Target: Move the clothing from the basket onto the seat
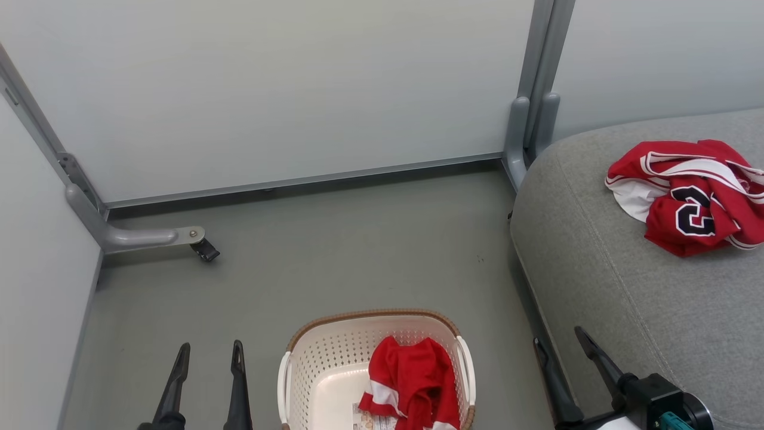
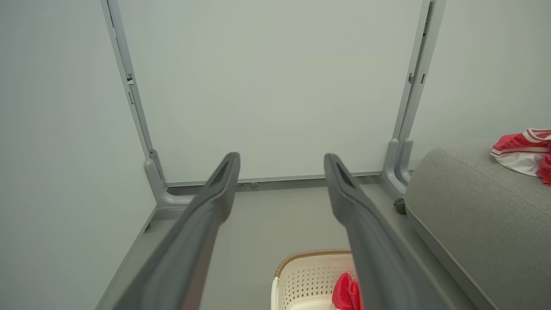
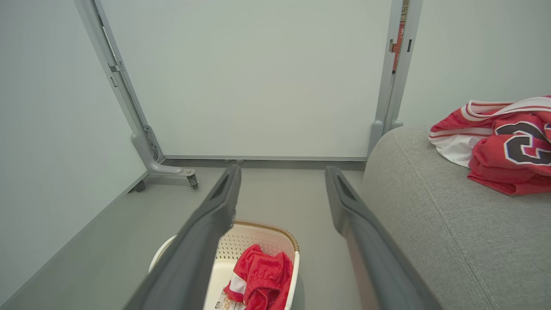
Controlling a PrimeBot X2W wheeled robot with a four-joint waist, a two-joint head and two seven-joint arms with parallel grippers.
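Tagging quick: where is the clothing, asks the first annotator.

Split, says the second. The jersey (image 1: 692, 194) lies bunched on the seat (image 1: 621, 298), at 3 o'clock in the head view. The shorts (image 1: 412, 382) are in the basket (image 1: 370, 315) at 6 o'clock, heaped against its 3 o'clock wall. So one piece looks done and one is left to move.

Grippers?

Both released, fingers spread, nothing between them. The left gripper (image 1: 211, 346) is at 7 o'clock over the floor (image 1: 334, 257), fingers pointing to 12. The right gripper (image 1: 558, 335) is at 5 o'clock by the seat's front edge, fingers tipped toward 11.

Which way to the shorts?

The basket sits between the two grippers. From the left gripper the shorts lie at about 4 o'clock. From the right gripper they lie at about 8 o'clock. The right one looks nearer in the head view, but depth is hard to read there.

Long axis?

The heap runs roughly 12 to 6. Its near end is cut off by the frame edge.

Call for the next move?

Judgement only: the right arm is the likely pick, since it is nearer and already beside the seat. Its wrist view has the shorts low at 6 o'clock, under its own fingers. So the gripper would have to pull back and drop inside the rim. The risk is a finger catching the basket wall, because the heap hugs it.
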